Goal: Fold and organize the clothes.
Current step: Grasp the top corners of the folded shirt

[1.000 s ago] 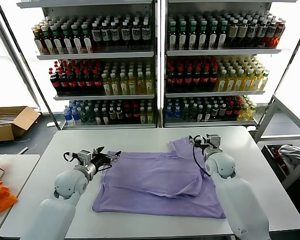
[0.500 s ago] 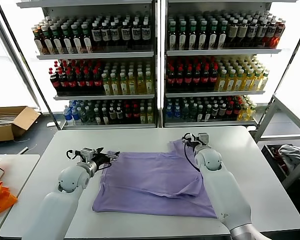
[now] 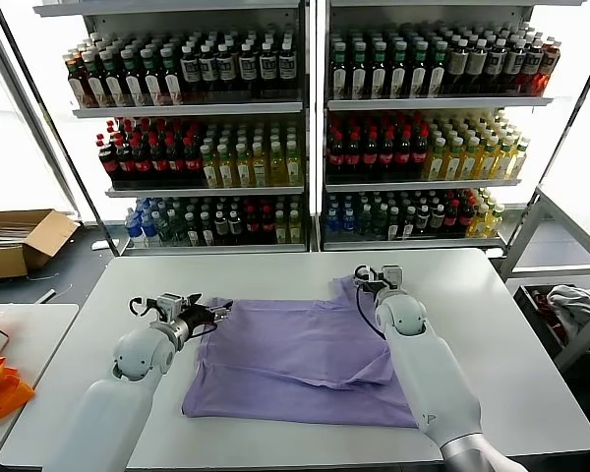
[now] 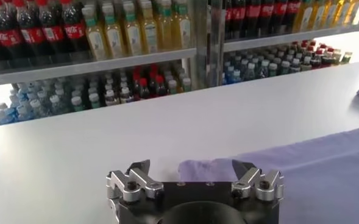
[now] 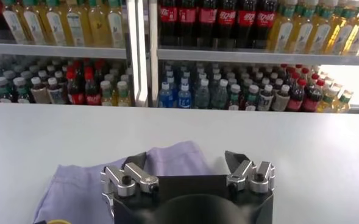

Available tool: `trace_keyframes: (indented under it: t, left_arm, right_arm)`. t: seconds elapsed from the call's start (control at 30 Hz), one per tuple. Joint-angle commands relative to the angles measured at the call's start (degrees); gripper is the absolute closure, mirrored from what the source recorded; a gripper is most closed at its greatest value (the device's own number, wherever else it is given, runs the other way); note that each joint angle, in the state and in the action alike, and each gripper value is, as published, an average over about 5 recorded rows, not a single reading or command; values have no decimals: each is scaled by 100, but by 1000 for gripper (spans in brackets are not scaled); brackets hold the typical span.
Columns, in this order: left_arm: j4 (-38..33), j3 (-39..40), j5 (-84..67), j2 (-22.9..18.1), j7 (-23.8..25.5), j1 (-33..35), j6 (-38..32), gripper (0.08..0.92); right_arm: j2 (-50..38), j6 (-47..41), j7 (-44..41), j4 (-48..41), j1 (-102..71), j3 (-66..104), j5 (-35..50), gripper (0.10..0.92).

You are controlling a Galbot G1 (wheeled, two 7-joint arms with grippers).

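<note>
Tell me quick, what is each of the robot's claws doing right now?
Left gripper: open, at a corner of the lavender T-shirt, holding nothing.
Right gripper: open, over the shirt's far sleeve, holding nothing.

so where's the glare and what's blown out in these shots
Head view: daylight behind the shelves washes the far left and right edges to white. Left wrist view: the table shines pale, with bright backlight at the top right. Right wrist view: a white patch sits behind the bottles on the right; the shirt stays evenly lit, no hard shadows.
</note>
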Motion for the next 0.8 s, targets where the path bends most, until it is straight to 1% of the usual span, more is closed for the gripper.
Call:
trace_keyframes:
  t: [0.03, 0.1, 0.2, 0.73, 0.8]
  left_arm:
    - [47, 0, -53, -30, 21, 73, 10, 231]
    - [71, 4, -77, -67, 28, 102, 11, 285]
    - [63, 9, -78, -129, 35, 148, 22, 372]
    - [-108, 39, -72, -304, 25, 223, 13, 838]
    - [-96, 53, -71, -322, 17, 208, -15, 880]
  right_arm:
    - [49, -84, 3, -13, -59, -3, -35, 204]
    - [36, -94, 14, 55, -119, -1, -31, 214]
    - [11, -110, 30, 162, -207, -1, -19, 275]
    - [-172, -82, 65, 720, -568, 8, 175, 734]
    - [-181, -75, 89, 784, -605, 20, 218, 795]
